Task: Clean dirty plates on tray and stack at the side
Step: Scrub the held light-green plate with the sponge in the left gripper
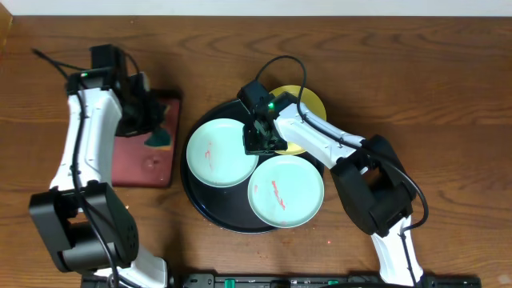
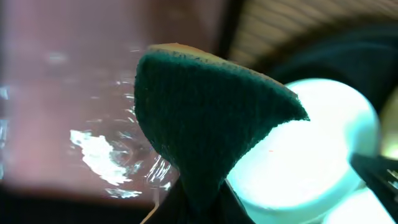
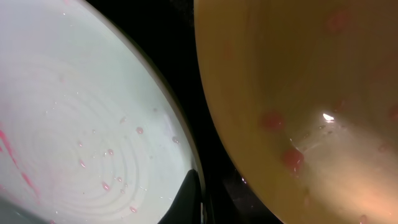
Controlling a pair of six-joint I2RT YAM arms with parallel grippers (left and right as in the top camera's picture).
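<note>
1. White shells, bulky black joints on left arm [image 1: 76, 144]; thin black cable [image 1: 52, 62] trailing far left.
2. Same white and black on right arm [image 1: 316, 132]; looping black cable [image 1: 282, 58], small green light [image 1: 272, 102] by wrist.

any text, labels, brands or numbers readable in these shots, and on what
No readable text in any view.
Left mint green plate, near mint green plate, yellow plate: no print, only reddish smears.
Black tray, green sponge, reddish-brown tray: blank.
Black strip at the bottom edge: small green marks, too small to read.
</note>
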